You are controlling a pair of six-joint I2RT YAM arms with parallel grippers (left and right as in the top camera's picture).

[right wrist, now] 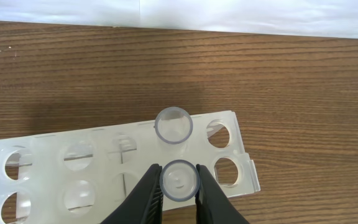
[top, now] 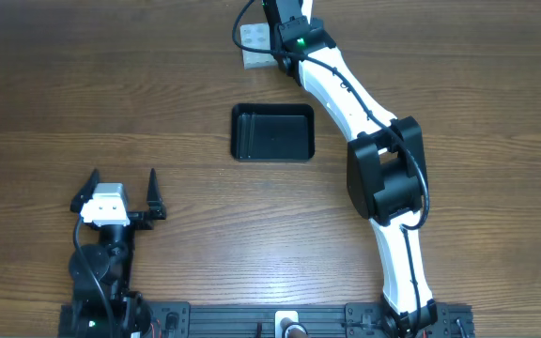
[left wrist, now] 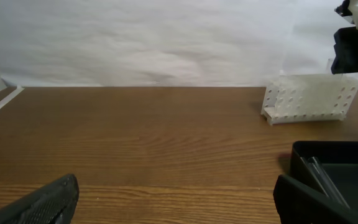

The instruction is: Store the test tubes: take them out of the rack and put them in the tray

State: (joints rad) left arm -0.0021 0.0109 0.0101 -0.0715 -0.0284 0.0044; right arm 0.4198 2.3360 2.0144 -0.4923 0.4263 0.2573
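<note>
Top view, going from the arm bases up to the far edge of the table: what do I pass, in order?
left gripper → black tray → test tube rack. The right gripper, shut on a test tube, sits over the rack, so I leave it out of the order.

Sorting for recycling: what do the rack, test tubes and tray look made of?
The rack looks like matte, milky translucent plastic. The test tubes are see-through, glass or clear plastic; cannot tell which. The tray looks like black moulded plastic, its rim slightly shiny.
</note>
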